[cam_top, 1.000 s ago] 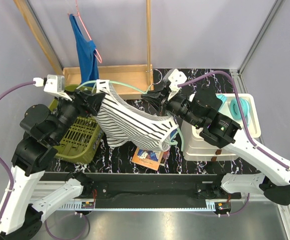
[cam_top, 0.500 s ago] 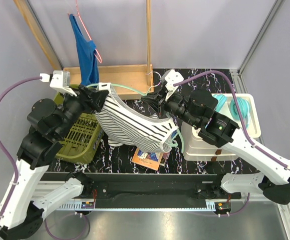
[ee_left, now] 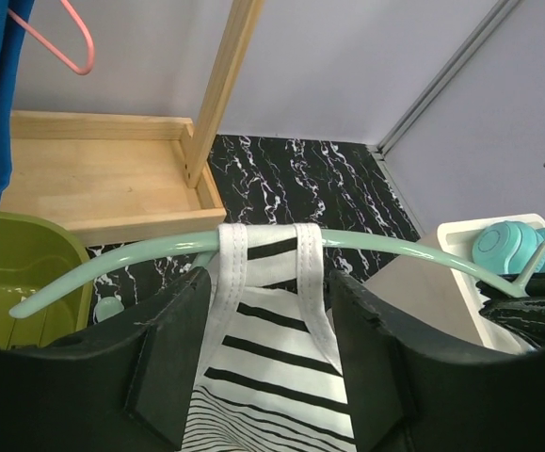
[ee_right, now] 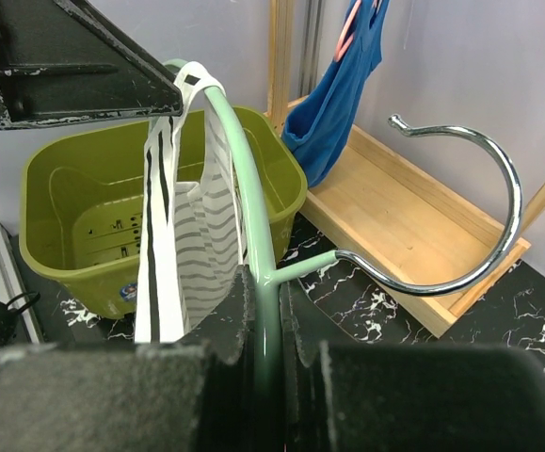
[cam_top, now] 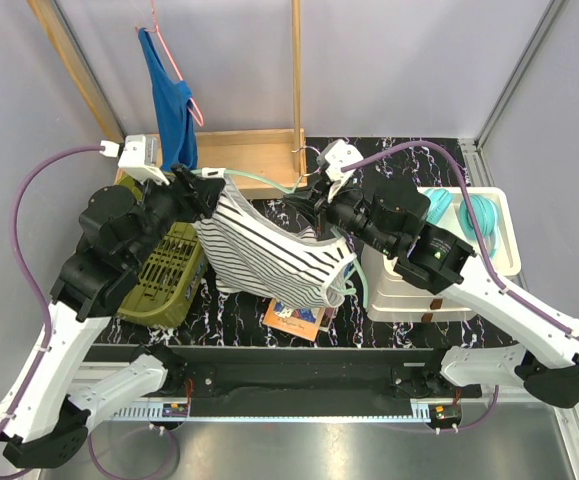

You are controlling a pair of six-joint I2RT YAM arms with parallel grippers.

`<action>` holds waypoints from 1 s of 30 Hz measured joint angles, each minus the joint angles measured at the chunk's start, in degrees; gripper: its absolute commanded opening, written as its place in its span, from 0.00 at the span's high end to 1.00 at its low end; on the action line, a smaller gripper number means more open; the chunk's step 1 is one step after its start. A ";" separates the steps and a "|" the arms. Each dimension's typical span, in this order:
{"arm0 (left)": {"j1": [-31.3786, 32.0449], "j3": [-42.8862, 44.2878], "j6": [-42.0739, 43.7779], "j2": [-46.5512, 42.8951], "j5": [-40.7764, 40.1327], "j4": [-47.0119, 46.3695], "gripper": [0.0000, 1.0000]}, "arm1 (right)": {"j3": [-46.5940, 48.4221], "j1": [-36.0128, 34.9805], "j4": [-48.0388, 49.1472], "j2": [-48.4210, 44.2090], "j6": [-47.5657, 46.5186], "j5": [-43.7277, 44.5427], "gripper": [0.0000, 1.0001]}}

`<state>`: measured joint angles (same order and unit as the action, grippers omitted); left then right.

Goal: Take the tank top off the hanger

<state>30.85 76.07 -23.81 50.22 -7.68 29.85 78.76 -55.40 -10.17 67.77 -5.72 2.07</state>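
Note:
A black-and-white striped tank top [cam_top: 269,255] hangs by its strap on a mint green hanger [cam_top: 261,179] held above the table. My right gripper [cam_top: 319,205] is shut on the hanger's bar beside its metal hook [ee_right: 479,151]; in the right wrist view the bar [ee_right: 253,188] runs straight up from between the jaws [ee_right: 270,311]. My left gripper [cam_top: 201,192] is at the hanger's left end. In the left wrist view its fingers [ee_left: 270,282] stand wide apart, either side of the strap [ee_left: 272,320], just under the hanger bar [ee_left: 394,247], not pinching the cloth.
An olive green basket [cam_top: 159,270] sits under the left arm. A wooden rack base [cam_top: 239,150] and posts stand at the back, with a blue top [cam_top: 169,90] on a pink hanger. A white bin [cam_top: 399,290] with teal items [cam_top: 479,215] is at the right. A book [cam_top: 299,315] lies under the tank top.
Both grippers have moved down a little with the hanger and tank top. The left gripper has shifted right and down along the hanger's left end.

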 measured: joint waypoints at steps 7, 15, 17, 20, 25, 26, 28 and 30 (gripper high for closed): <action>0.00 -0.04 0.31 1.36 -1.55 0.02 0.62 | 0.20 0.02 -0.07 0.74 0.44 0.31 1.00; 0.00 -0.37 1.38 2.47 -2.67 -0.02 0.83 | 0.17 0.04 -0.24 0.76 0.79 0.26 1.00; 0.00 -0.35 1.33 2.47 -2.69 -0.04 0.88 | 0.17 0.04 -0.24 0.76 1.03 0.24 1.00; 0.00 -0.66 1.27 2.40 -2.62 -0.59 1.00 | 0.17 0.04 -0.26 0.76 1.29 0.26 1.00; 0.00 -2.51 1.25 1.16 -2.58 -2.56 1.00 | -0.33 0.04 -0.17 0.50 1.57 0.66 1.00; 0.00 -3.17 1.22 0.44 -2.49 -3.02 1.00 | -0.81 0.00 0.00 0.20 1.68 0.96 1.00; 0.00 -4.55 1.09 -1.31 -2.45 -3.67 1.00 | -2.16 -0.04 0.09 -0.83 1.99 1.57 1.00; 0.00 -5.57 1.07 -3.37 -2.89 -4.24 1.00 | -3.80 -0.07 0.11 -2.21 2.54 1.84 1.00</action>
<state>30.85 70.50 -22.74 46.85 -10.57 25.61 74.96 -55.46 -10.07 65.56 -3.18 3.90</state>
